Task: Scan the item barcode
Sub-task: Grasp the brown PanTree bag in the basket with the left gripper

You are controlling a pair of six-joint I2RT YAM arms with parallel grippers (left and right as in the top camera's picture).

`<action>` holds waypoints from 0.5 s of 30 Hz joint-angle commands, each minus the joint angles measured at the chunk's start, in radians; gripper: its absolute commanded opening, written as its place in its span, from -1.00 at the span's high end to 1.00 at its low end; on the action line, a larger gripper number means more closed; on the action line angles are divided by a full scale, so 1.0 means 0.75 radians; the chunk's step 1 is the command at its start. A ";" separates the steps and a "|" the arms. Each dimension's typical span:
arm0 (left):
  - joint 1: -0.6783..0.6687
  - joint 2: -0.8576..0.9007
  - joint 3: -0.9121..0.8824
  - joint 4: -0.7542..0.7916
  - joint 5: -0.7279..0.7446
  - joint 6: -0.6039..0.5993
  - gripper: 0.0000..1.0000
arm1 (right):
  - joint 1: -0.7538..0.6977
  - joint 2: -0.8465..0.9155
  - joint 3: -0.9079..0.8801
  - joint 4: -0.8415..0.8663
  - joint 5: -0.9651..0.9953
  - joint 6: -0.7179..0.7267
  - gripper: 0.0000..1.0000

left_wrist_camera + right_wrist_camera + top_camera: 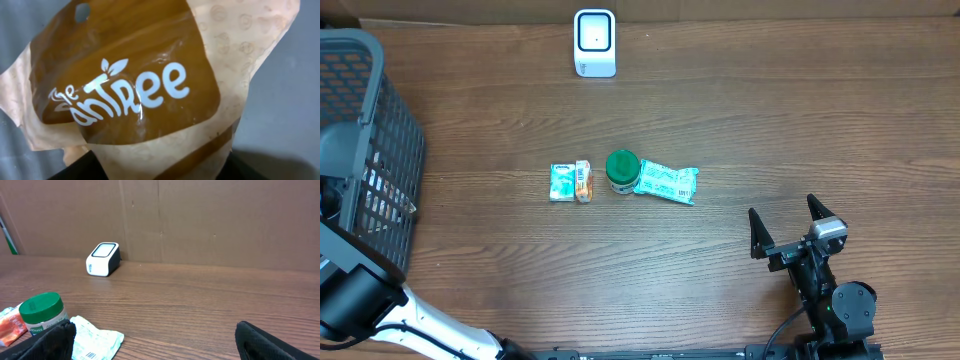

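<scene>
A brown and tan snack packet with white lettering fills the left wrist view, lying on grey basket mesh. It sits between the dark fingers of my left gripper and covers most of them, so their closure is hidden. No barcode shows on this face. In the overhead view the left arm reaches into the grey basket, and its gripper is hidden there. The white scanner stands at the table's far edge. My right gripper hovers open and empty at the front right.
In a row mid-table lie a small teal packet, an orange packet, a green-lidded jar and a teal-and-white pouch with a barcode. A cardboard wall backs the table.
</scene>
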 commanded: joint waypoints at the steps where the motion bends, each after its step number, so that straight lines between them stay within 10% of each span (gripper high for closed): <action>1: -0.002 0.065 0.108 -0.133 0.105 0.138 0.07 | -0.002 -0.010 -0.014 0.006 -0.006 -0.002 -1.00; 15: -0.003 0.021 0.829 -0.588 0.202 0.274 0.39 | -0.002 -0.010 -0.014 0.007 -0.006 -0.001 -1.00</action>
